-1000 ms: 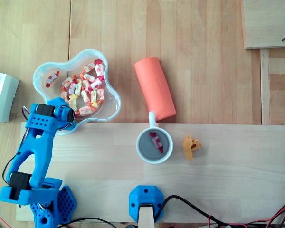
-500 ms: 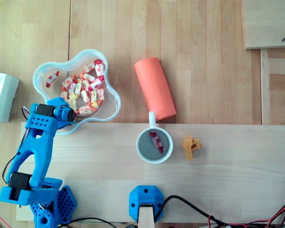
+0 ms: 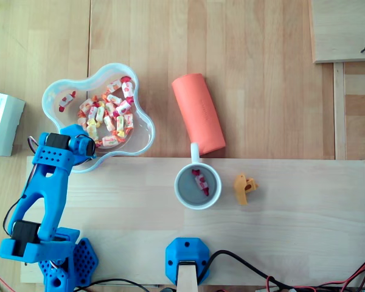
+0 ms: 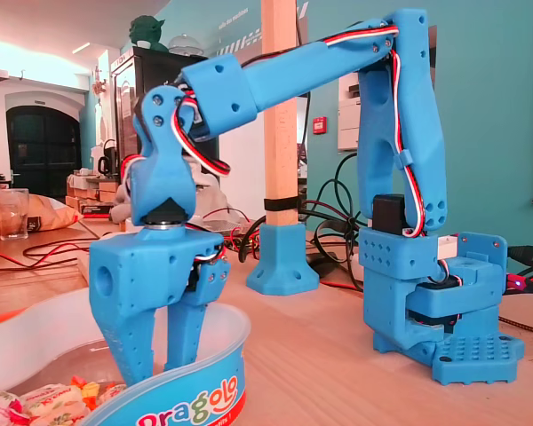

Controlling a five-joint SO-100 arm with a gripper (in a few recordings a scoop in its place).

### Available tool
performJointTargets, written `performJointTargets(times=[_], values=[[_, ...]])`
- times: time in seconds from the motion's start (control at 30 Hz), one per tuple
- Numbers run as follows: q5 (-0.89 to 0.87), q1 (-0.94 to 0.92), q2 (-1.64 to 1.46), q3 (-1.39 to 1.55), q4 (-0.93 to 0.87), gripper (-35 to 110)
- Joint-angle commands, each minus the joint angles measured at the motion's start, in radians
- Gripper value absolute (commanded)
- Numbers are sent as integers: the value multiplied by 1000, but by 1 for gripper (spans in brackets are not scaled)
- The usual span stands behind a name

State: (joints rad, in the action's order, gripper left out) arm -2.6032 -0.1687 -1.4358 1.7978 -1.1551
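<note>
My blue gripper (image 3: pixel 79 134) hangs over the lower left edge of a clear flower-shaped bowl (image 3: pixel 143 118) that holds several wrapped candies (image 3: pixel 109 115). In the fixed view the gripper (image 4: pixel 164 364) points straight down into the bowl (image 4: pixel 191 395). Its two fingers (image 4: pixel 129 342) stand slightly apart, open, and I see nothing between them. Their tips sit just behind the rim, beside the candies (image 4: pixel 35 399). To the right on the board stands a white cup (image 3: pixel 185 190) with one red and white candy (image 3: pixel 201 181) in it.
An orange roll (image 3: pixel 198 112) lies behind the cup, touching its handle. A small orange piece (image 3: pixel 244 188) sits right of the cup on the light wooden board (image 3: pixel 292 219). A white box (image 3: pixel 1 121) is at the far left. A blue post mount (image 3: pixel 187 258) stands at the front edge.
</note>
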Motion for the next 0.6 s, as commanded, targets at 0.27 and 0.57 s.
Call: performJointTargets(times=[0.27, 0.57], values=[[-9, -8, -9, -18, -6, 18], [-29, 63, -6, -18, -6, 18]])
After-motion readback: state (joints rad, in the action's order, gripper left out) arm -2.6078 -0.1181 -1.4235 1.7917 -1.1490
